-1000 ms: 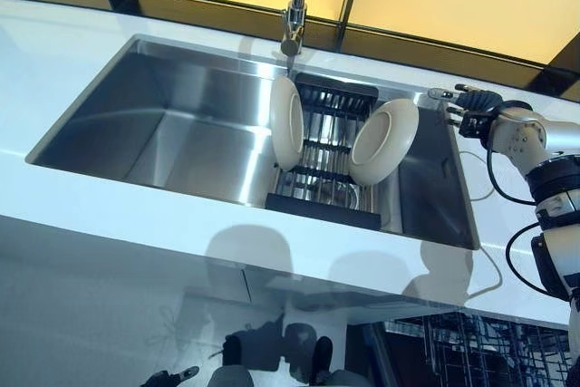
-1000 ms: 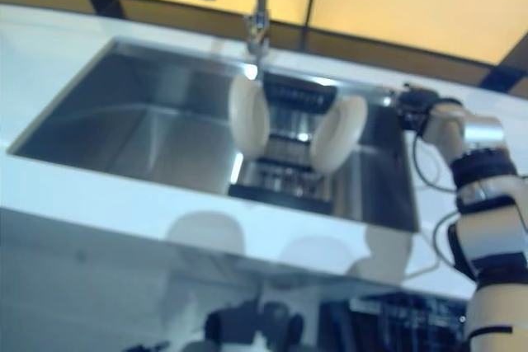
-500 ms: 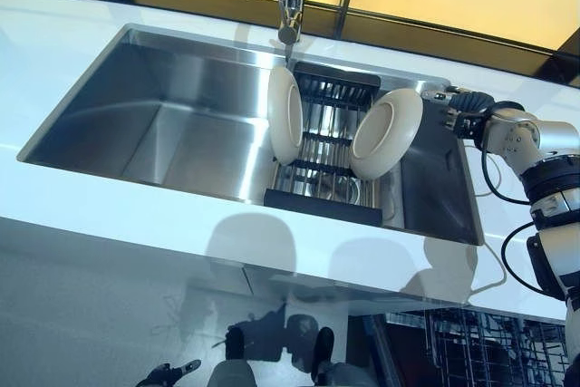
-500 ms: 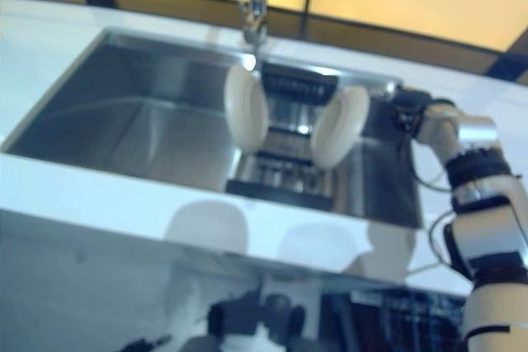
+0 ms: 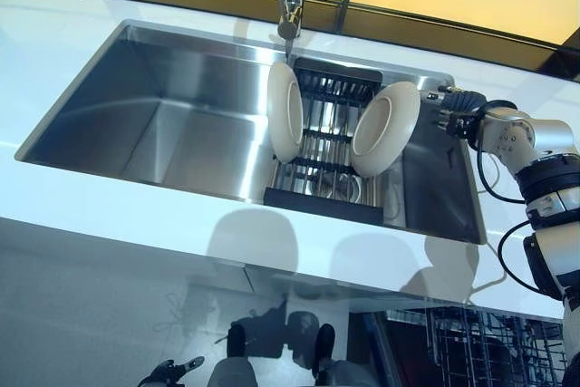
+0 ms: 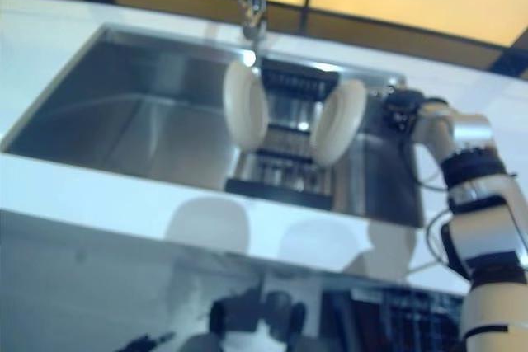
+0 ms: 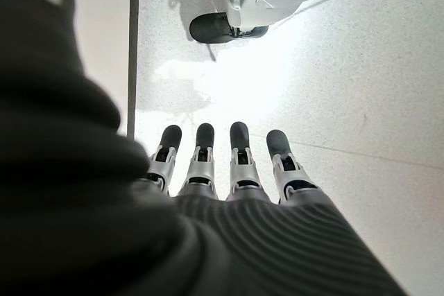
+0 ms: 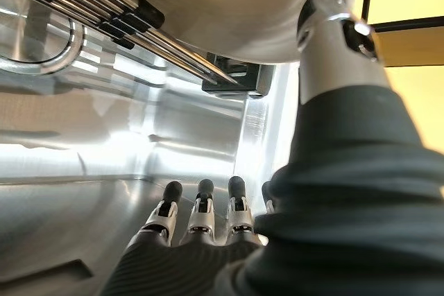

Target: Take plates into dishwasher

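Observation:
Two cream plates stand on edge in a black dish rack point(image 5: 323, 207) just right of the middle of the sink. The left plate point(image 5: 285, 112) is nearly upright, the right plate point(image 5: 385, 129) leans outward. My right hand point(image 5: 452, 112) hovers over the sink's right end, just beside the right plate's rim. In the right wrist view its fingers point(image 8: 201, 216) are straight over the sink wall, the thumb point(image 8: 333, 39) reaches up by the plate's underside point(image 8: 236, 1), and the hand is open. My left hand point(image 7: 229, 164) hangs low over the floor, open, and also shows as left hand point(image 5: 169, 372).
The steel sink point(image 5: 172, 124) is set in a white counter point(image 5: 82, 215), with a faucet point(image 5: 291, 2) at the back above the rack. An open dishwasher's wire rack point(image 5: 471, 351) shows below the counter at the lower right.
My right hand has moved down slightly beside the right plate. The camera has shifted slightly. The plates have not moved.

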Robot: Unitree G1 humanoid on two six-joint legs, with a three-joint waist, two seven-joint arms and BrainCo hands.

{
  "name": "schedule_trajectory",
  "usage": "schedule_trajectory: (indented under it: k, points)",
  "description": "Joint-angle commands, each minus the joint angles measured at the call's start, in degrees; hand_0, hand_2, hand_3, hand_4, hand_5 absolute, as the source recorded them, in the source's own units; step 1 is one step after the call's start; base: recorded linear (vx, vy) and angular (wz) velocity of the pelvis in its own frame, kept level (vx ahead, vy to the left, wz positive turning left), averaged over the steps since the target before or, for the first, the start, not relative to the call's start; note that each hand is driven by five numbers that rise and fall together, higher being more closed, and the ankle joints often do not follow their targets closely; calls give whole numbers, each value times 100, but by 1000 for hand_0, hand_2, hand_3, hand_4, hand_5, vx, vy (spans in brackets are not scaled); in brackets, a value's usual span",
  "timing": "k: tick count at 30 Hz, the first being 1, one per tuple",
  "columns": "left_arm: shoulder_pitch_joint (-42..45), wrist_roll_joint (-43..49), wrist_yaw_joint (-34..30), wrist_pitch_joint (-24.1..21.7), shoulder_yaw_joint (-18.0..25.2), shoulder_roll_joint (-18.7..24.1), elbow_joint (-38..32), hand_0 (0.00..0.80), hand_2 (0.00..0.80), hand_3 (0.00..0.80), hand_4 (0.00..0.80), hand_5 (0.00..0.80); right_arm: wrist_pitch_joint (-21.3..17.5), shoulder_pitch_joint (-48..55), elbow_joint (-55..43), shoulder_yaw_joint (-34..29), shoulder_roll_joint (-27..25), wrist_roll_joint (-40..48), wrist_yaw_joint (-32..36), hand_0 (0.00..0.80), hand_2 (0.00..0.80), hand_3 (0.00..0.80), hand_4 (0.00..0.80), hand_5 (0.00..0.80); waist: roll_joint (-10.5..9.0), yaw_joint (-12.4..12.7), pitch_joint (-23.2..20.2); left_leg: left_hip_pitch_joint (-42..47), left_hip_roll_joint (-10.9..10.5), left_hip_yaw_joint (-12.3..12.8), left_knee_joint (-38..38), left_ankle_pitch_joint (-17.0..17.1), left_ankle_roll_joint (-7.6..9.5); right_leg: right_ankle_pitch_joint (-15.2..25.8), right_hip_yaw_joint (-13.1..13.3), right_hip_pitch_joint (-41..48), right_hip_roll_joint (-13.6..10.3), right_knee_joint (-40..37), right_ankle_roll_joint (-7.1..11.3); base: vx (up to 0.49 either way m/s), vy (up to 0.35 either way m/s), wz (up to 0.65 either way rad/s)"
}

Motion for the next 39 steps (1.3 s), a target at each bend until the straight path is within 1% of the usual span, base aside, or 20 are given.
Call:
schedule_trajectory:
  k: [1,6,11,27,34,39]
  points:
    - [-235,-196,121,-11,-330,80,177,0,0,0,0,0,-191,-689,-206,348,-80,54,0,0,0,0,0,0,-164,121,12,-55,-112,-196,-19,-175,77,89,-61,50,-347,-9,499,0,0,0]
    - [-213,-183,136,-35,-339,81,161,0,0,0,0,0,-206,-683,-173,314,-87,-1,-82,0,0,0,0,0,-184,137,-5,-34,-105,-198,-19,-183,74,64,-72,94,-333,-9,493,0,0,0]
    - [-160,-130,134,-41,-315,111,167,0,0,0,0,0,-168,-672,-38,264,-235,-18,-98,0,0,0,0,0,-217,139,-63,12,-90,-175,-19,-195,72,48,-70,139,-322,-9,499,0,0,0]
    - [-74,-48,82,-98,-366,108,225,0,0,0,0,0,-63,-1002,642,458,-760,-696,235,0,0,0,0,0,-256,84,-215,144,-42,-95,-19,-234,54,-21,53,249,-247,-9,480,3,-2,0]
    - [-38,-37,67,-84,-386,125,206,0,0,0,0,0,-91,-1093,725,485,-867,-474,371,0,0,0,0,0,-266,75,-264,190,-32,-72,-19,-243,52,-49,82,294,-228,-9,465,7,2,-3]
    - [-37,-62,59,-46,-381,93,174,0,0,0,0,0,-77,-980,538,452,-763,-349,533,0,0,0,0,0,-253,69,-288,201,-34,-52,-19,-240,50,-55,92,305,-228,-9,462,1,1,-1]
